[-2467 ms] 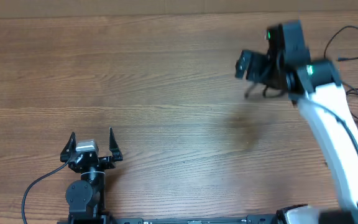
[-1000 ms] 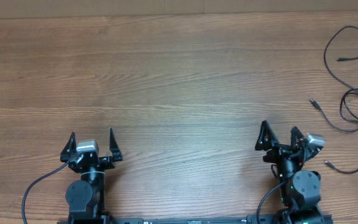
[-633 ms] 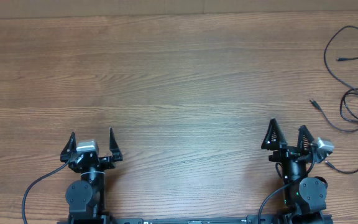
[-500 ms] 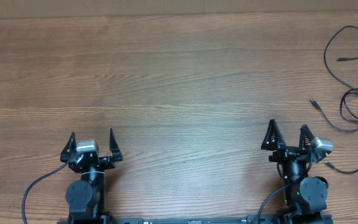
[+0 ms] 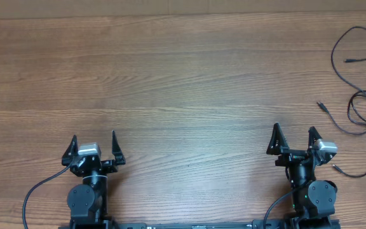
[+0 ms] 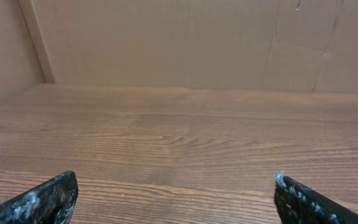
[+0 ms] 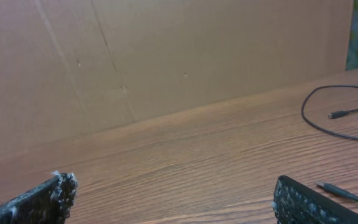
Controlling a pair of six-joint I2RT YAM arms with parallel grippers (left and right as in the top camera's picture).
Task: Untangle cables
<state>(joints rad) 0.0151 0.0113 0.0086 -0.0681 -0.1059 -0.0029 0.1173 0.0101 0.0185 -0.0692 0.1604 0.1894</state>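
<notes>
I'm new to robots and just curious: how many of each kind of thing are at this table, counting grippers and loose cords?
Grippers: 2, the left gripper and the right gripper, both open.
Thin black cables: at least 2; they cross and run out of view.
Total: at least 4.

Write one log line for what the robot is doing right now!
left pincer: open, empty | right pincer: open, empty | thin black cables: loose loops at right edge of brown wooden table, neither pincer touching them

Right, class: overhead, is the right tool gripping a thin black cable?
No; the right tool stands open and empty, the thin black cables lying apart from it.
</notes>
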